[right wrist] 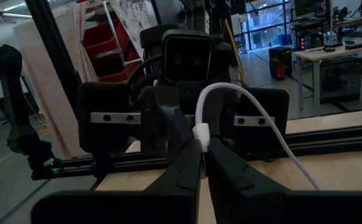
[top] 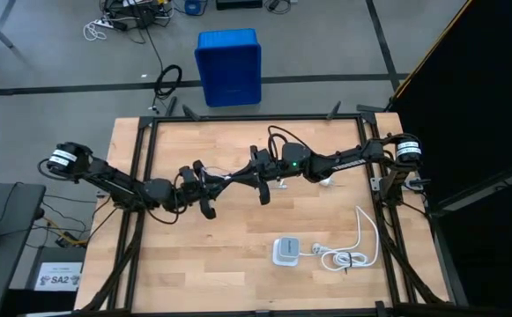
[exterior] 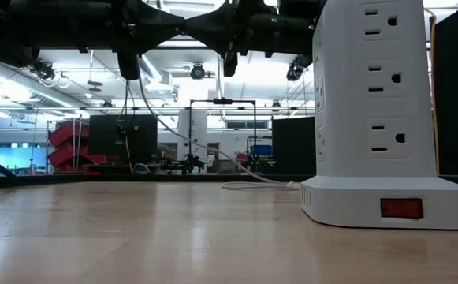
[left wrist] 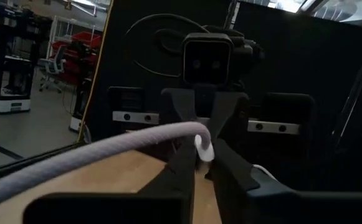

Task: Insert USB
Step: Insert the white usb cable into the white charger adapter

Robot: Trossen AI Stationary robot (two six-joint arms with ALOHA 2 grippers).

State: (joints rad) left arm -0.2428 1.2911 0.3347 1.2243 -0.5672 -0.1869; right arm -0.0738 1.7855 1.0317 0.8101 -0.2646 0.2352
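My left claw (top: 210,183) and right claw (top: 257,173) meet nose to nose above the middle of the desk (top: 194,264), held up in the air. My right claw is clamped on the white plug end of the USB (right wrist: 200,134). My left claw is closed on the same cable close by, the white strand curving up out of its fingers (left wrist: 187,163). From there the cable trails toward the right of the high view. At lower right stand the white power tower (top: 285,252) and its bundled cord (top: 348,258).
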